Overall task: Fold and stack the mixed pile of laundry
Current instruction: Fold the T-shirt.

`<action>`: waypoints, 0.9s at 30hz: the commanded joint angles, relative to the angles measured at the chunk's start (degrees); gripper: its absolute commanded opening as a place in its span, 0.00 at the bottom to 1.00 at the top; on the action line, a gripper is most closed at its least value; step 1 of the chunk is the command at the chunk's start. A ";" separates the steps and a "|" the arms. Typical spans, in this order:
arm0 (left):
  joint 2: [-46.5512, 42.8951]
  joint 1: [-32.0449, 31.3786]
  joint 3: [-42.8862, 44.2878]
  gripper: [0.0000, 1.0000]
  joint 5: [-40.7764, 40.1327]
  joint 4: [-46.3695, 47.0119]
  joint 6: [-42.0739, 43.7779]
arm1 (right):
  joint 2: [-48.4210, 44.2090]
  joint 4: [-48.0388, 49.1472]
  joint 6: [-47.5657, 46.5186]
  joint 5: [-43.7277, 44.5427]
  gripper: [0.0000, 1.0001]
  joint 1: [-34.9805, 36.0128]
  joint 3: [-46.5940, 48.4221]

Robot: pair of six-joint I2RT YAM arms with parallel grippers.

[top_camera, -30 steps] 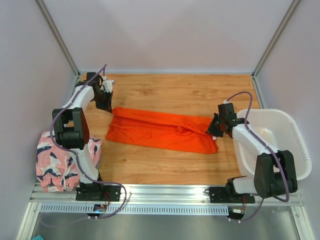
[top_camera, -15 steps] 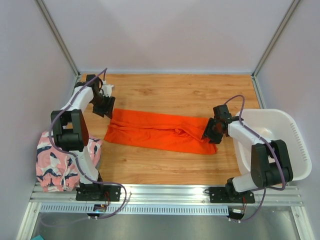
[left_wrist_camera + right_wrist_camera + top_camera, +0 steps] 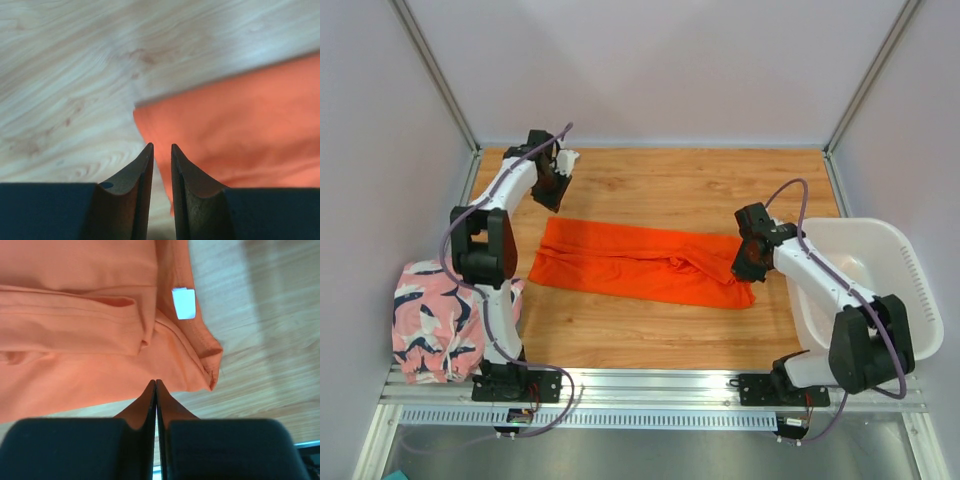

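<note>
On the table (image 3: 670,190), orange garment (image 3: 640,264) lies spread for folding; left gripper (image 3: 161,146) barely parted, right gripper (image 3: 156,381) closed, both empty; corners need grasping.

A white basket (image 3: 912,282) is sitting at the table's (image 3: 670,180) right edge, possibly overhanging it slightly.

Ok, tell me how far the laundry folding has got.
Done: the orange garment lies spread in a long strip, partly folded. In hand: the right gripper is shut at its right end, the left gripper slightly open near its far left corner. Left: finishing that fold; the pink garment lies folded, nothing stacked.
</note>
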 commanded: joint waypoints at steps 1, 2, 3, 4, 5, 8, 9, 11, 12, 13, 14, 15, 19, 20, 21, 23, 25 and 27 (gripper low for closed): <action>6.58 -0.32 4.55 0.28 -4.63 0.13 1.70 | 4.63 3.19 3.91 -3.49 0.00 0.42 -3.60; 7.12 -0.50 4.56 0.28 -5.07 0.22 1.96 | 7.42 4.94 3.83 -5.07 0.00 0.42 -4.13; 7.47 -0.76 4.30 0.28 -5.51 0.48 2.49 | 8.67 5.48 3.74 -5.17 0.00 0.50 -4.40; 7.73 -1.20 2.82 0.26 -5.52 0.66 3.10 | 10.07 5.83 3.57 -4.82 0.00 0.42 -4.14; 7.65 -1.29 1.85 0.26 -5.52 0.84 3.37 | 12.96 5.92 2.78 -3.34 0.00 0.42 -3.70; 6.07 -1.56 -4.12 0.25 -5.52 2.68 4.07 | 19.74 3.91 1.19 -1.05 0.00 -0.46 0.42; 5.63 -1.56 -5.79 0.24 -5.52 2.86 4.16 | 21.58 3.29 0.76 -0.52 0.00 -0.90 3.13; 3.53 -1.56 -10.71 0.24 -5.52 3.47 4.42 | 26.23 2.67 -0.82 0.80 0.00 -2.73 5.87; 2.65 -1.56 -14.30 0.24 -5.52 3.65 4.51 | 27.74 2.84 -1.44 0.98 0.00 -3.53 7.36; 0.81 -1.64 -16.08 0.24 -5.26 3.82 4.69 | 30.97 2.85 -1.97 1.16 0.00 -4.41 11.38; -0.16 -1.73 -17.83 0.24 -5.08 4.00 4.86 | 32.66 2.76 -3.19 1.16 0.00 -5.98 13.77; -1.04 -1.91 -19.59 0.24 -4.82 4.18 4.87 | 34.50 2.58 -3.81 1.07 0.00 -6.61 16.49; -5.78 -4.19 -29.26 0.23 -0.09 1.72 6.18 | 49.05 -3.10 -6.54 1.51 0.00 -7.76 41.74; -6.58 -5.24 -30.67 0.23 1.15 -0.20 6.79 | 51.98 -4.78 -7.06 1.25 0.00 -7.76 47.92; -8.50 -7.34 -33.12 0.24 5.16 -1.52 9.15 | 54.97 -6.54 -7.50 0.99 0.00 -7.76 53.20; -10.10 -10.16 -35.16 0.25 8.96 -6.25 11.10 | 63.50 -10.77 -7.86 -0.77 0.00 -7.76 69.06; -11.68 -15.16 -37.71 0.28 13.89 -9.34 14.00 | 70.51 -12.01 -8.04 -4.62 0.00 -7.84 78.35; -12.47 -20.42 -39.29 0.31 17.83 -13.12 16.54 | 73.71 -7.74 -7.86 -8.23 0.04 -8.02 85.67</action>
